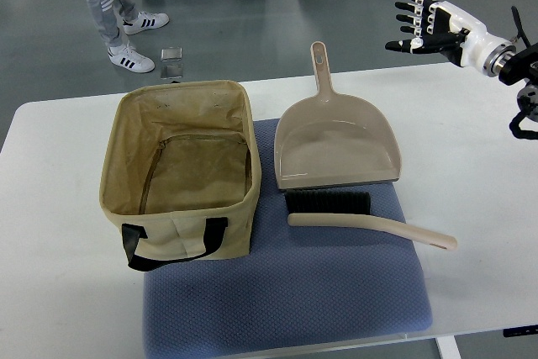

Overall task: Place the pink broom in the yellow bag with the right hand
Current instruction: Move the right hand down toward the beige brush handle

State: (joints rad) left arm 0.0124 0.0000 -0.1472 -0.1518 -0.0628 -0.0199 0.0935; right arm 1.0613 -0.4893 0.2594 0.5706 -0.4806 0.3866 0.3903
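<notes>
Hovering with fingers spread and empty, my right robot hand (423,23) is well up-right of the broom (367,222), which lies left-to-right, handle nearest me.

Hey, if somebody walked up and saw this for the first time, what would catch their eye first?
Probably the open yellow bag with black handles, standing empty on the left of the blue mat. Beside it on the right lie the pink dustpan and, just in front of it, the pink broom with dark bristles. The right hand hovers at upper right with fingers spread, and people's legs show beyond the table.
</notes>
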